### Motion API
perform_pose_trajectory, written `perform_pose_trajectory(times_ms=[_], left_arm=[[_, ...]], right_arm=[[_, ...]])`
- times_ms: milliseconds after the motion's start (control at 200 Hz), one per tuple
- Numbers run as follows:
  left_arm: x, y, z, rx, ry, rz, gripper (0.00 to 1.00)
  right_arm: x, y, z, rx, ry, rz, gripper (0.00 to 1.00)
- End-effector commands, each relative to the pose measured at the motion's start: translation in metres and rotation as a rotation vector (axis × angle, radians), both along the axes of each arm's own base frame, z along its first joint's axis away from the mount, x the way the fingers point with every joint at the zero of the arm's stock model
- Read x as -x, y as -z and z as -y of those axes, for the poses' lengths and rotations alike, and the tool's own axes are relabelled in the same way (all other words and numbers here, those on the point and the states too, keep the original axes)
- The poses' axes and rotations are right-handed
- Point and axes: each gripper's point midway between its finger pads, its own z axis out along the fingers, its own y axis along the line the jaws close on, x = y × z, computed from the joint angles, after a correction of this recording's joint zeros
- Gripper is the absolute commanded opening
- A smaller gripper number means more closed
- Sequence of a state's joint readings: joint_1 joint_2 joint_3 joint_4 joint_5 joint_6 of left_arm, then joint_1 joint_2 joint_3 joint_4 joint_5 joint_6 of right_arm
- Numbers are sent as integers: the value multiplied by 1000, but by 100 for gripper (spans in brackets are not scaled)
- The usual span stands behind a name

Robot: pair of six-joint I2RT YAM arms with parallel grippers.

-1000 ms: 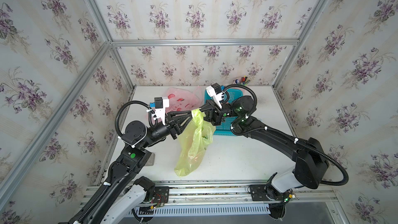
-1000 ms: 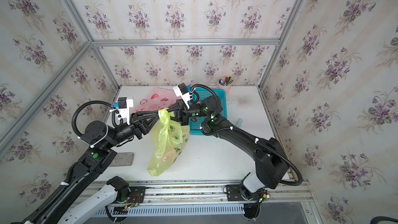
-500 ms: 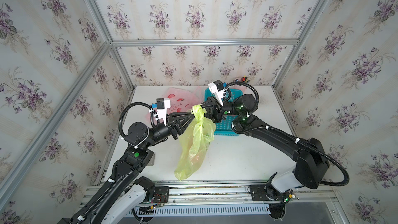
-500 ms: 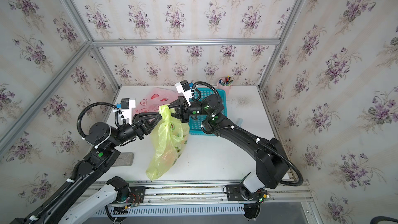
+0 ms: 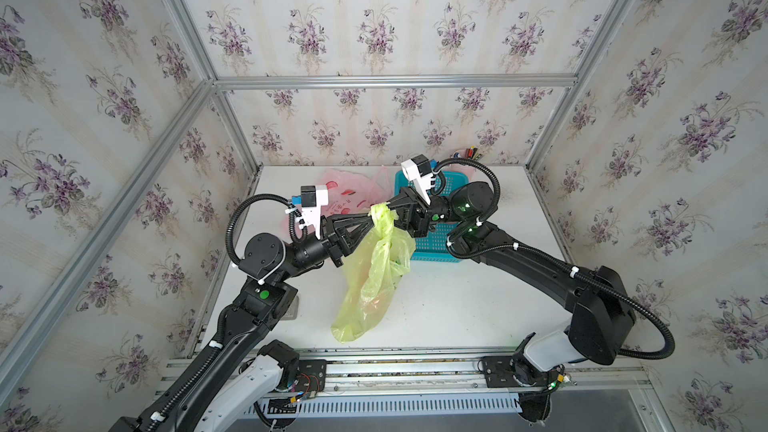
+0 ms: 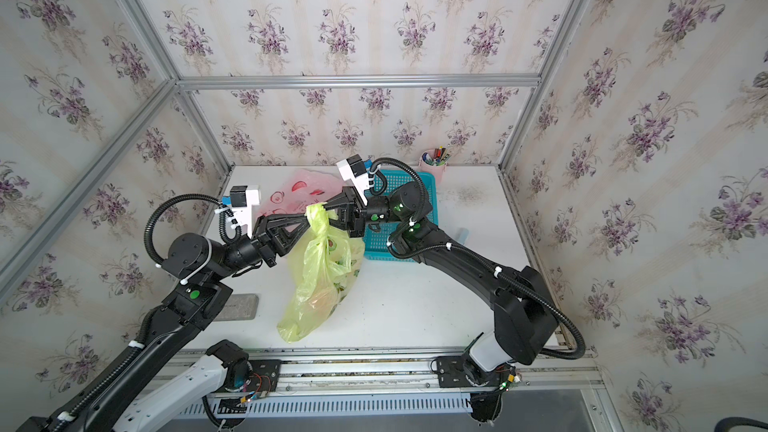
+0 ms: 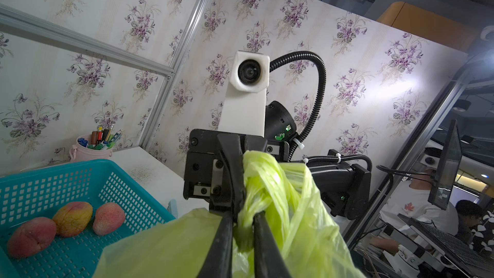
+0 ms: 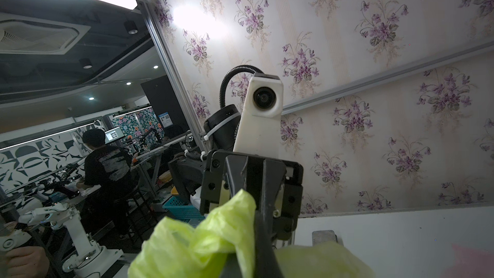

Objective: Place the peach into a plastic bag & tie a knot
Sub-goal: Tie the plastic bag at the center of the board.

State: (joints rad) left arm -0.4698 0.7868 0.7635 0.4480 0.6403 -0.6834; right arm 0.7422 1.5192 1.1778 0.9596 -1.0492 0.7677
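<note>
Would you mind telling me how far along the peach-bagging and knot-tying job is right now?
Done: a peach shows through the yellow-green bag. In hand: both arms' jaws are shut on the bag's twisted neck, meeting it from opposite sides. Left: I cannot see a finished knot there, so the tying looks not yet done.

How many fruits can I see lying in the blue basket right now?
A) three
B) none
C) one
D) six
A: the left wrist view shows three peaches lying side by side on the floor of the blue basket, next to the part of the basket that the yellow-green bag hides.
</note>
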Motion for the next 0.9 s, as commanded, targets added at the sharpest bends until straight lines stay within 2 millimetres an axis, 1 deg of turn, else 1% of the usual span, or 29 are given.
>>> perform_pose_trajectory(times_ms=[0,45,250,410,525,624,729,779,894], left_arm=[[11,-16,0,22,37,65,5],[11,-16,1,20,45,68,0],[11,-16,-1,17,26,92,0],[1,-6,-4,-15,-43,64,0],[-10,3,-10,-40,-113,27,0],[-18,9,-15,-56,-167,2,0],[-25,19,-16,-79,-200,-27,0],[-29,25,-17,-87,-215,-44,0],[-39,43,-17,-113,-243,-82,0]], right_arm=[[4,-6,2,-15,-21,11,0],[6,-6,2,-13,-30,10,0],[8,-5,1,15,-59,-1,0],[8,2,-1,41,-60,1,0],[8,14,-2,84,-61,10,0],[5,30,-4,142,-37,6,0],[1,43,-3,178,-18,-9,4],[-3,50,-1,192,-1,-19,7],[-15,72,1,245,53,-44,14]])
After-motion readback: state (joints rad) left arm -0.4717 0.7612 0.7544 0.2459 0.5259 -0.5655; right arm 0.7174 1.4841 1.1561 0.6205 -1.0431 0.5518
